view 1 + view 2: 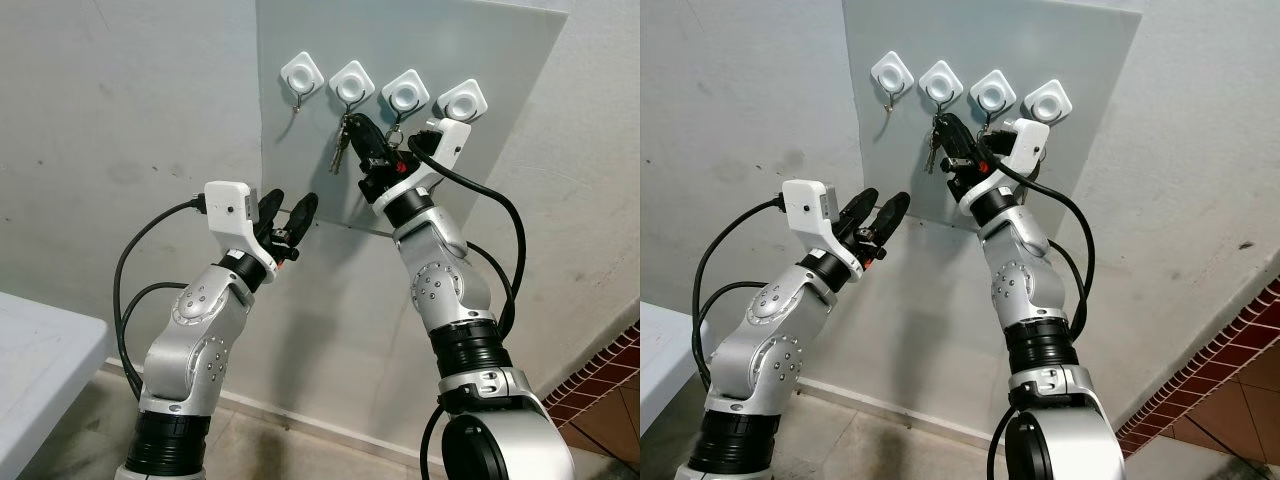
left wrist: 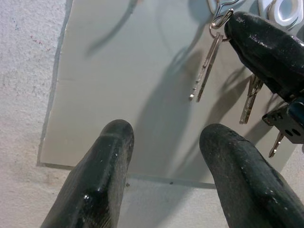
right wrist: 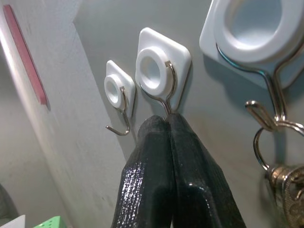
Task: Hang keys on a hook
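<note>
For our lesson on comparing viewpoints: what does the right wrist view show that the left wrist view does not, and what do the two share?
Right wrist view alone: the bare leftmost hook and the right gripper, fingers pressed together at the second hook.

Left wrist view alone: the left gripper, fingers apart, and the board's lower edge.

Shared: the grey board and the right gripper's black fingers.

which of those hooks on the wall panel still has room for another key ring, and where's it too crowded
The leftmost hook hangs bare, with open panel below it down to the left gripper. The rightmost hook's lower end is hidden behind the right gripper. It is crowded at the second hook, where the right gripper is shut by the keys, and the third hook carries a ring.
</note>
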Controlling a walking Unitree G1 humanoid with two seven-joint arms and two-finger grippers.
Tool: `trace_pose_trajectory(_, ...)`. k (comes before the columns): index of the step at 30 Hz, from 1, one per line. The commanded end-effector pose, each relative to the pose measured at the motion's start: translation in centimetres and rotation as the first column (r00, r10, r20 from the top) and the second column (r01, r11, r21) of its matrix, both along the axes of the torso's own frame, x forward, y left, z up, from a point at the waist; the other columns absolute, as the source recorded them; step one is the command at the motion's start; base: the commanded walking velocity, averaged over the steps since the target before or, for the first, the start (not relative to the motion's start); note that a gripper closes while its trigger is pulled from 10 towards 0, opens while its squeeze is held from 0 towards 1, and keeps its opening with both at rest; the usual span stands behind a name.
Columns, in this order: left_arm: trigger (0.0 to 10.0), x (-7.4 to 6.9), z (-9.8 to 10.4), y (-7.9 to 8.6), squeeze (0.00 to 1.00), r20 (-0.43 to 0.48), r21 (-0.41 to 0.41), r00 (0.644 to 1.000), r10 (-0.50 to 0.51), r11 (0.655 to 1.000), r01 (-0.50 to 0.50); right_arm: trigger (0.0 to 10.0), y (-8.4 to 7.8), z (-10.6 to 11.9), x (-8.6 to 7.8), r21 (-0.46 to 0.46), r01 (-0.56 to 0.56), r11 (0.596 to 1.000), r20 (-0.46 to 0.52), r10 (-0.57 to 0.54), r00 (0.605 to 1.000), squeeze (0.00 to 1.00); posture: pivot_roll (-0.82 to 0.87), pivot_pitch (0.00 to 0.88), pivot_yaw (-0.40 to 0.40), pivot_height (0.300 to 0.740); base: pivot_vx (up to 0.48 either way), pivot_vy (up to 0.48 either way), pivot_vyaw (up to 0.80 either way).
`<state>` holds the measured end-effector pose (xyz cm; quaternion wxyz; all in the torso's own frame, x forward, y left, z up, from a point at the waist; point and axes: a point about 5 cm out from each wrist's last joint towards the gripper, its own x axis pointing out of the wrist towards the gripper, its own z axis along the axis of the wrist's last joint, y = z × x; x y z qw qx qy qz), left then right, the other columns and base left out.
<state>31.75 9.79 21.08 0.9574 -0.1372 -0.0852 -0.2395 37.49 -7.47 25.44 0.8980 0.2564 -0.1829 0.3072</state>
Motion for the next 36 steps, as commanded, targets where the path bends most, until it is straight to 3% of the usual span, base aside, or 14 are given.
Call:
trace_pose_trajectory(1,10.0,-0.1,1.0,-0.2,0.0,0.033,-0.002,0.999,-0.01,1.0,0.01,10.0,-0.2,0.7,0.1,0.017,0.001,1.0,0.007,-0.001,1.0,0.0,0.11,0.014,-0.045,0.74,0.0,0.0,0.0)
trace_pose_trajectory(12,10.0,-0.2,1.0,-0.3,0.0,0.026,-0.007,1.0,-0.008,1.0,0.009,10.0,0.3,-0.5,-0.4,0.004,-0.047,0.999,-0.026,0.048,0.999,0.0,0.11,0.019,-0.045,0.74,0.0,0.0,0.0)
trace_pose_trajectory(13,10.0,-0.2,0.9,-0.3,0.0,0.025,-0.008,1.0,-0.007,1.0,0.007,10.0,0.3,-0.8,-0.6,0.011,-0.058,0.998,-0.032,0.058,0.998,0.35,0.11,0.018,-0.046,0.74,0.0,0.0,0.0)
trace_pose_trajectory(14,10.0,-0.2,0.9,-0.3,0.0,0.023,-0.008,1.0,-0.006,1.0,0.007,10.0,0.3,-0.9,-0.6,0.014,-0.061,0.998,-0.035,0.062,0.997,1.0,0.11,0.018,-0.046,0.74,0.0,0.0,0.0)
trace_pose_trajectory(36,10.0,-0.1,-0.2,0.0,0.0,-0.007,-0.002,0.999,0.044,0.999,-0.044,10.0,-0.8,-3.2,-2.5,-0.07,0.04,0.997,0.061,-0.036,0.997,1.0,0.1,0.0,-0.043,0.74,0.0,0.0,0.0)
